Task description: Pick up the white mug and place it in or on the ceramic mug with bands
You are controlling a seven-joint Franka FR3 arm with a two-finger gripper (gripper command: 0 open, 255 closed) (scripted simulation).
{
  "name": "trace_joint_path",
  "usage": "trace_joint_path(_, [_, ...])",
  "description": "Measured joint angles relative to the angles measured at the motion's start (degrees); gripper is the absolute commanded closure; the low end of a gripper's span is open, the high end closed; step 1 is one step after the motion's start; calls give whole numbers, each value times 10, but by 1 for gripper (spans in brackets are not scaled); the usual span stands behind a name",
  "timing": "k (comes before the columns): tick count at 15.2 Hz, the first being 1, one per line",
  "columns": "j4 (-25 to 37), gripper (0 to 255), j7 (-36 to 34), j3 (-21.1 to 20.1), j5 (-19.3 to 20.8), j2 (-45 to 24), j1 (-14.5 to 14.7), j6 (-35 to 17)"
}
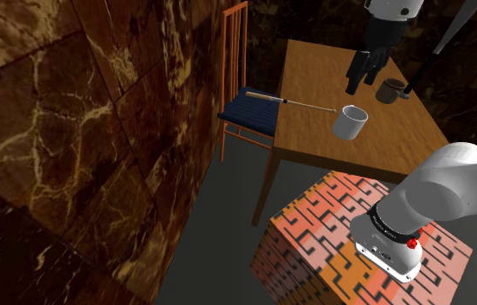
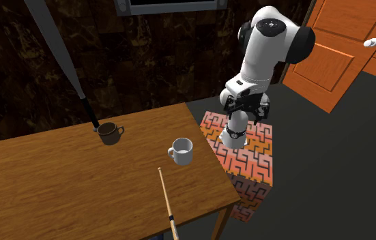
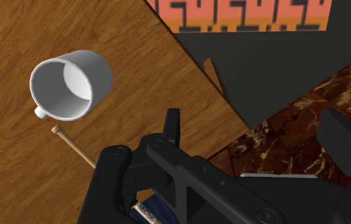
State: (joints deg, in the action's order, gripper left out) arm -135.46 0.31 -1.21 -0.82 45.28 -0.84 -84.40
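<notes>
Orange-patterned stand sits closest, just off the counter. Near the counter edge facing it, the white mug stands upright, a thin stick's tip just beside it. A brown mug stands apart, nearer the far edge. Above the counter hangs the pincer, fingers wide, holding nothing.

Nothing here can be read as text, number or brand. In the shoulder view, a dark ring on the arm's lowest joint bears a pale line of marking, too small to make out. The stand shows an orange-and-black maze pattern, not lettering.
</notes>
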Motion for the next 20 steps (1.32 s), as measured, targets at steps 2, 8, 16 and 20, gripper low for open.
trace_joint_path(2, [-4, 0, 5, 4, 3, 1, -1, -4])
trace_joint_path(8, [-87, 0, 72, 58, 50, 5, -19, -91])
trace_joint_path(16, [-152, 0, 163, 142, 113, -52, -49, -230])
trace_joint_path(20, [-169, 0, 207, 187, 139, -111, -59, -315])
